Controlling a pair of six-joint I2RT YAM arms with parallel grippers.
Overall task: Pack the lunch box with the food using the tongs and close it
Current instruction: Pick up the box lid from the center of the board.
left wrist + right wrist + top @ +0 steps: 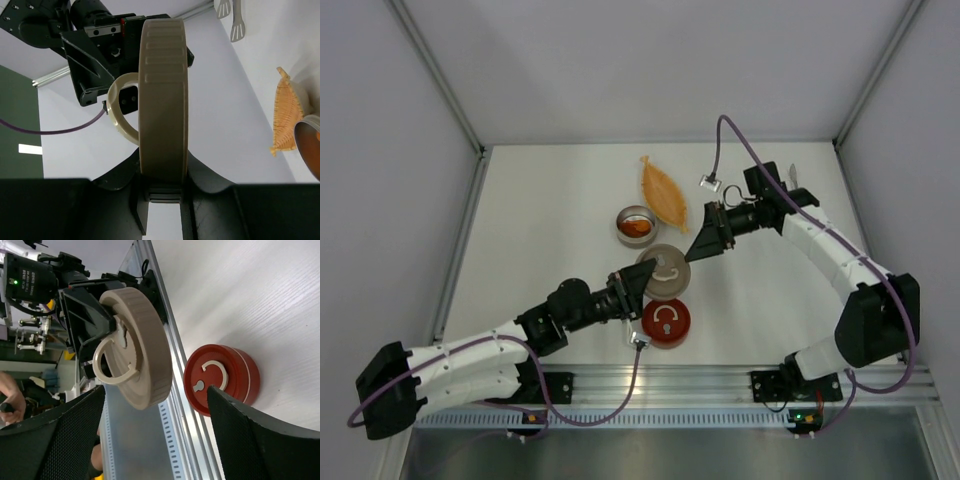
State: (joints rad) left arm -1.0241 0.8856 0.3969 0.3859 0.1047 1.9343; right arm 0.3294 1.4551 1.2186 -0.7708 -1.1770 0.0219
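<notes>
**Lunch box, found in parts.**

- The beige lid point(162, 90) is round, with a ribbed rim and a pale ring handle on its top face. It is held level above the tabletop point(550, 230). The left gripper point(162, 175) has it clamped across its thickness, fingers closed firmly on the rim.
- The red container point(666, 322) is round and low, with a pale ring handle and a keyhole-shaped mark on top. It sits flat, just to the near side of the lifted lid.
- The steel bowl point(621, 218) is open and upright, beyond the lid. It holds the food point(638, 229) (orange-brown; single pieces cannot be told apart).

**Tongs.** The tongs point(237, 30) are shiny silver, and only their flat tip ends are clearly seen. They lie toward the far right of the tabletop, well apart from both grippers.

**Right gripper.** The right gripper point(155, 390) has its jaws spread wide with nothing between them. It hovers just beside the lid, facing its rim.

**Other item.** An orange leaf-shaped dish point(663, 192) lies just beyond the bowl. Whether the two touch cannot be told.

**Surface and room.** The tabletop is white and matt, with a faint grain. Pale panels point(620, 60) close it in on three sides, with grey metal posts at the corners. An aluminium rail point(720, 378) runs along the near edge and carries both arm bases.
</notes>
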